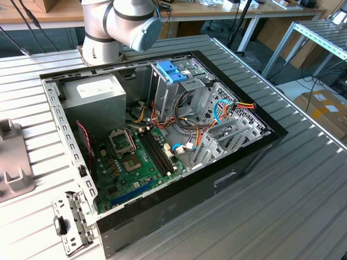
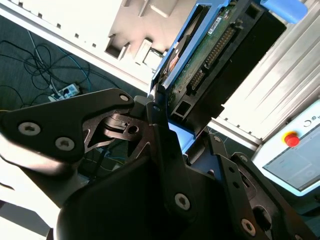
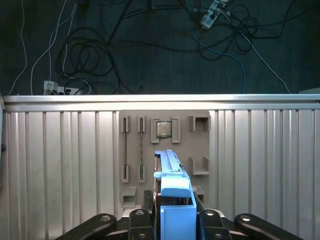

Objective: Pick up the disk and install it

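Fingers (image 2: 167, 155) clamped on flat black disk in bright blue plastic carrier (image 2: 200, 55), over ribbed metal bench (image 3: 60, 165). Risk: grip near one end, long overhang, so it may pivot or slip.

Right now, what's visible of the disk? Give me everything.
The disk is a flat, thin drive in a bright blue plastic frame. One face shows a green circuit board, with a row of connector pins at one end. It sits edge-on in the gripper, black fingers clamped on either side; nothing else touches it. In the first wrist view it points out over a grey slotted plate on the ribbed table.
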You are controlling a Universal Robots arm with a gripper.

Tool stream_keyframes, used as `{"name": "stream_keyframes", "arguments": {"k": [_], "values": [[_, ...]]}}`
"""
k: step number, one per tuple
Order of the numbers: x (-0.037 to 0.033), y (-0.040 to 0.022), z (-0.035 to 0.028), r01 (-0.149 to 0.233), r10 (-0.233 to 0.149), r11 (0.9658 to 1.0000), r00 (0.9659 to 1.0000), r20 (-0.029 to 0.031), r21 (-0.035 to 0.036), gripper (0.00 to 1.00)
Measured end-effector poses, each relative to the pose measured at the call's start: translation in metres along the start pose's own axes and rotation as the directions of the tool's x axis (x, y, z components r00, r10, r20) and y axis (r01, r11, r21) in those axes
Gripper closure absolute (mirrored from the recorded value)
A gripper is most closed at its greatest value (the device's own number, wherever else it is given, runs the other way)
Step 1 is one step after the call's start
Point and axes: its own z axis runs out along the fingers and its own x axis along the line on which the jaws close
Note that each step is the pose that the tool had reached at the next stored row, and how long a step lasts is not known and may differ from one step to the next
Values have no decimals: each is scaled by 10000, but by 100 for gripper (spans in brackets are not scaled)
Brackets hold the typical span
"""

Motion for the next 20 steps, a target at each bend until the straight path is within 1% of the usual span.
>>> {"name": "stream_keyframes", "arguments": {"k": [4, 5, 11, 15, 20], "values": [[19, -33, -1, -1, 1, 10000, 10000, -1, -3, 63], [26, -54, -1, 0, 0, 10000, 10000, -1, -7, 63], [56, -125, -2, 0, 0, 10000, 10000, 0, -20, 63], [88, -180, -2, 0, 0, 10000, 10000, 1, -29, 63], [113, -210, -4, 0, 0, 10000, 10000, 1, -33, 63]]}}
